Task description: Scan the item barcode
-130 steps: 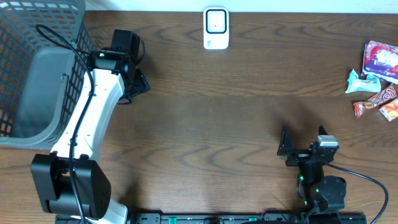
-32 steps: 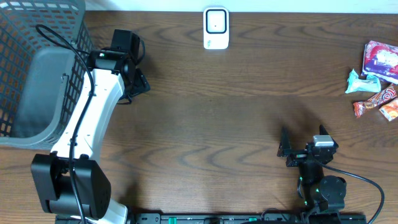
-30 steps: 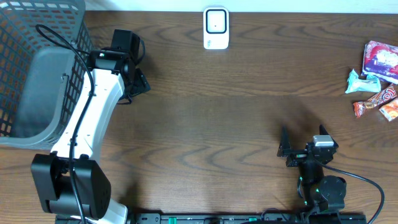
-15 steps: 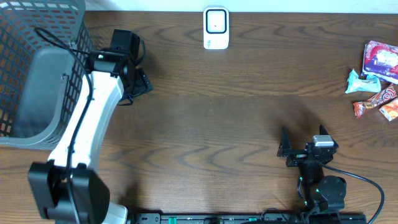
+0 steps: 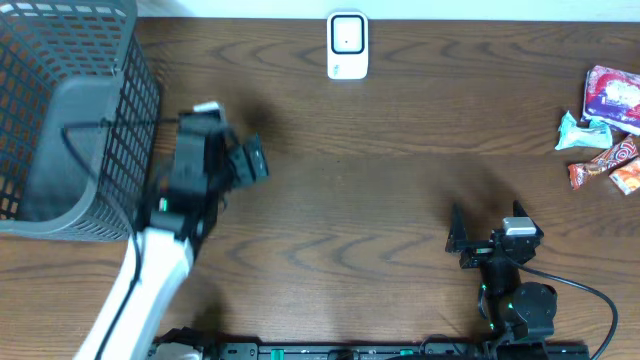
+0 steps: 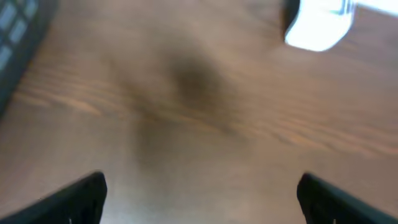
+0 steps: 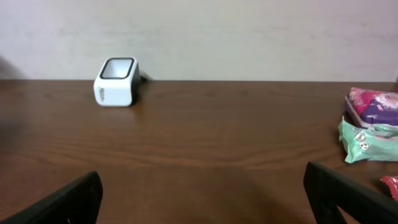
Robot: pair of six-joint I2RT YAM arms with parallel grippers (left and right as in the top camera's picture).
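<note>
Several snack packets lie at the table's far right: a purple and red one [image 5: 612, 95] [image 7: 373, 107], a mint one [image 5: 580, 130] [image 7: 367, 140] and orange-red ones [image 5: 605, 162]. The white barcode scanner [image 5: 347, 45] [image 7: 116, 81] stands at the back edge; the left wrist view shows it as a blur [image 6: 317, 25]. My left gripper [image 5: 245, 160] [image 6: 202, 199] is blurred by motion beside the basket, open and empty over bare wood. My right gripper [image 5: 486, 215] [image 7: 205, 202] rests open and empty at the front right, facing the scanner and the packets.
A grey plastic basket [image 5: 60, 110] [image 6: 18, 25] fills the back left corner, close to the left arm. A pale wall runs behind the table's back edge. A black cable trails from the right arm's wrist.
The left arm has turned and moved slightly right beside the basket, and is blurred. The right arm and the packets have not moved.
</note>
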